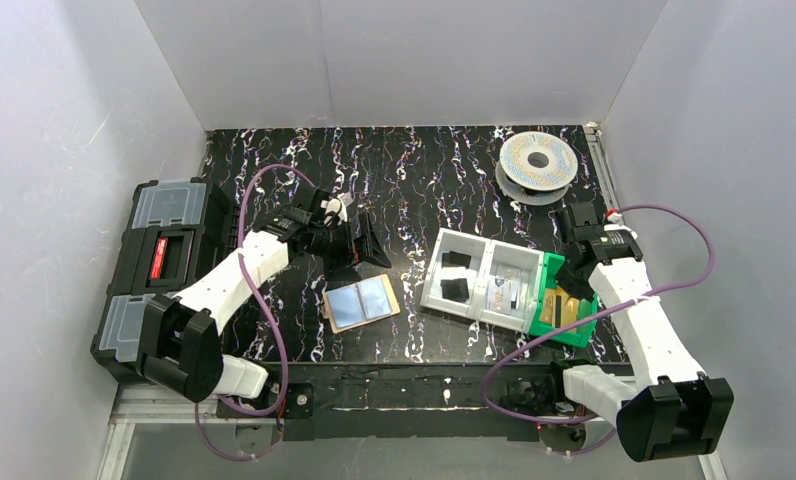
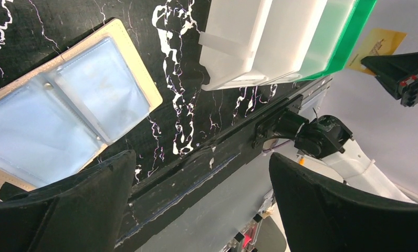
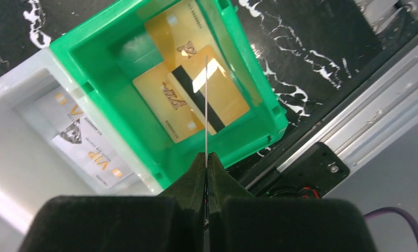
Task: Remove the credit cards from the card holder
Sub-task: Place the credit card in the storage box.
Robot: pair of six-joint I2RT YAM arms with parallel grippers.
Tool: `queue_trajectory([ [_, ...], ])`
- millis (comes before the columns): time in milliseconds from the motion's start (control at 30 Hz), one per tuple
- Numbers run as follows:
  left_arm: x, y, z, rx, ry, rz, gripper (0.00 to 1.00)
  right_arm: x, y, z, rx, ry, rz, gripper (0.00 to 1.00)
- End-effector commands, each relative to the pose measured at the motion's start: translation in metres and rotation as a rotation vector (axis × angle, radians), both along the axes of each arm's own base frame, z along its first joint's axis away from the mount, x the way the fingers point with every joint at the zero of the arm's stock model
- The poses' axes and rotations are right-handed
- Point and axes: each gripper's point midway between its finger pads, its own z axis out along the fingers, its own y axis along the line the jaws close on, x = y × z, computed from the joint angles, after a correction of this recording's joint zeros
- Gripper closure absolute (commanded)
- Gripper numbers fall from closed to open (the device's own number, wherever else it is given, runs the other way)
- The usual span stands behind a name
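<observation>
The card holder [image 1: 362, 303] lies open on the black table, tan with two pale blue shiny panels; I cannot tell cards from sleeves. It also shows in the left wrist view [image 2: 65, 105]. My left gripper [image 1: 359, 243] [image 2: 200, 157] is open and empty, raised just behind the holder. My right gripper [image 1: 572, 278] [image 3: 206, 155] is shut on a thin gold card [image 3: 206, 105], seen edge-on, above the green bin [image 3: 107, 58]. The same gold card shows in the left wrist view [image 2: 377, 44]. Gold cards [image 3: 196, 100] with a black stripe lie in the bin.
A white compartment tray [image 1: 436, 272] beside the green bin [image 1: 552, 275] holds a white VIP card [image 3: 86, 142] and black pieces [image 1: 456, 288]. A black toolbox [image 1: 159, 270] stands at the left edge. A filament spool [image 1: 537, 160] sits at the back right.
</observation>
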Motion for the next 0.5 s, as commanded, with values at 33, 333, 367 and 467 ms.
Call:
queue_trajectory([
  [33, -0.002, -0.001, 0.006, 0.000, -0.017, -0.038, 0.02, 0.012, -0.017, 0.015, -0.085, -0.013, 0.003, 0.99],
  [333, 0.000, 0.000, -0.010, 0.027, 0.011, -0.042, 0.02, 0.008, -0.010, -0.003, -0.039, 0.041, 0.022, 0.99],
  [367, 0.000, 0.000, -0.011, 0.029, 0.012, -0.040, 0.02, 0.006, -0.009, -0.006, -0.032, 0.051, 0.025, 0.99],
  [467, 0.001, 0.000, -0.016, 0.029, 0.013, -0.034, 0.02, 0.004, -0.005, -0.014, -0.004, 0.082, 0.037, 0.99],
])
